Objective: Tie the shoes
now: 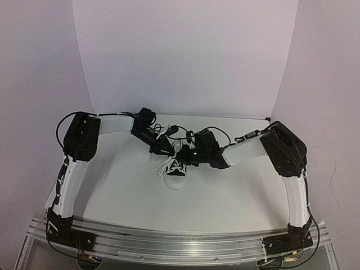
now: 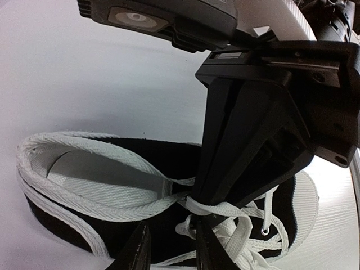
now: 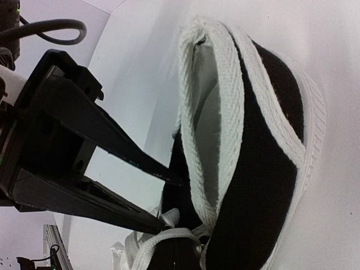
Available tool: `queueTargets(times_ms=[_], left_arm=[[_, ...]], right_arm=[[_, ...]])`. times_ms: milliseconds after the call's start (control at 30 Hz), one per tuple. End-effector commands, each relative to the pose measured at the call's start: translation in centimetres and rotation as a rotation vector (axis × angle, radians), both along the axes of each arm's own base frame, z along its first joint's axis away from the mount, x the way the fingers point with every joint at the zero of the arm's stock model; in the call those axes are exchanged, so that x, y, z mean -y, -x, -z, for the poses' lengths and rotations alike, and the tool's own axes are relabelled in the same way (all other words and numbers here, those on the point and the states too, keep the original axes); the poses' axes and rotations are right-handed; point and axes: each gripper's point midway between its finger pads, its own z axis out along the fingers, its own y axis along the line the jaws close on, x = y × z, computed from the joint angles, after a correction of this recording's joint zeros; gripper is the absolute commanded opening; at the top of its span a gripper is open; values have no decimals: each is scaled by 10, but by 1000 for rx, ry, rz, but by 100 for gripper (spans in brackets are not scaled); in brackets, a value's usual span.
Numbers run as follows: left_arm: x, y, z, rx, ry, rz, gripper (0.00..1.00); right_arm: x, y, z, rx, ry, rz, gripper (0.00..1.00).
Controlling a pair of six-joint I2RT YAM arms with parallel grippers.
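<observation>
The shoe [image 1: 176, 173] lies mid-counter [image 1: 112, 188], toe toward the near edge, with the right gripper [image 2: 197, 197] pinched shut on the laces [image 2: 239, 211] and the left gripper [image 2: 174, 247] a quarter open just beside them.

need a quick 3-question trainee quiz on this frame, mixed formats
1. True or false: the sneaker has its white toe pointing toward the arm bases.
2. The left end effector is: A) open beside the shoe opening, B) shut on the heel, C) out of view.
3. What does the right end effector appear to pinch?

Key: 1 true. 2 A. 3 the laces.
</observation>
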Motion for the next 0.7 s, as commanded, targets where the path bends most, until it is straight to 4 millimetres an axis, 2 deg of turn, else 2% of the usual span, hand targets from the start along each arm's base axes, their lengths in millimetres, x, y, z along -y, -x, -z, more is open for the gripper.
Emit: queueTargets(times_ms=[0,133,300,367,467,533,600,667], left_arm=[[1,10,12,-16,-32,41,18],[3,13,5,-25,-12,52,1],[3,15,-6,-32,5,55,0],[4,15,-17,-29,19,48,0],[5,5,-31,-5,25,-3,0],[3,-2,-39,27,24,-43,0],[1,-4,-41,43,18,-71,0],[0,-6,-44,52,12,-83,0]], right_arm=[[4,-9,4,50,14,3,0],[3,-11,-1,76,12,-3,0],[3,-10,-2,85,11,-4,0],[3,-10,-4,92,9,-5,0],[4,-9,-7,106,11,-10,1],[6,-9,-12,115,10,-9,6],[8,-7,-18,124,9,-10,17],[10,-4,-28,138,4,-12,23]])
